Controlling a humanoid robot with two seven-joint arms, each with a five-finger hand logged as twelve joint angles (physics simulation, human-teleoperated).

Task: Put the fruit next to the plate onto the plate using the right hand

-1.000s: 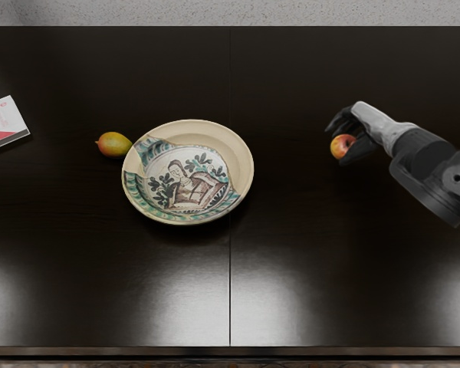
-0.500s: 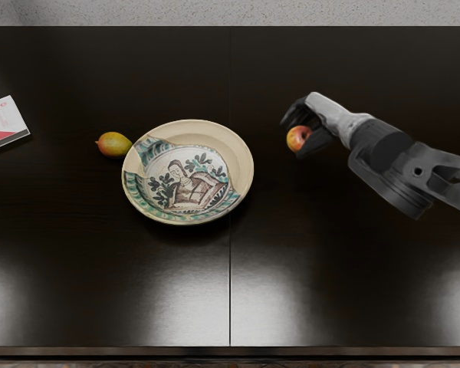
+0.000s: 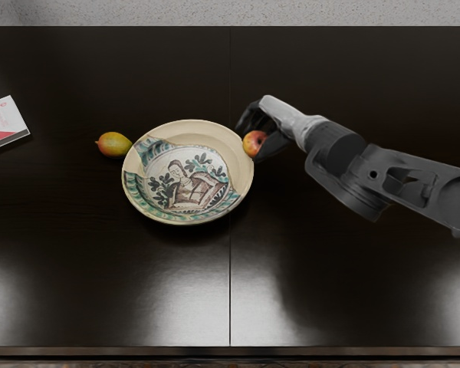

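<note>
We are mid-carry: our right hand has its fingers curled tight around the apple, the rim of the plate lying just left of them, so next we likely reach inward and release.

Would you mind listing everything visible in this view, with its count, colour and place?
plate: one, cream with a green and brown painted figure, left of the table's centre.
apple: one, red and yellow, held at the plate's right rim.
oval fruit: one, yellow-orange with a red blush, on the table just left of the plate, apart from it.
card: one, white with red, at the table's left edge, partly cut off.
table: one, dark glossy brown, fills most of the view.
speckled strip: one, light grey, along the top edge.
right hand: one, black fingers closed on the apple, with its grey arm coming in from the right.
left arm: not in view.
</note>
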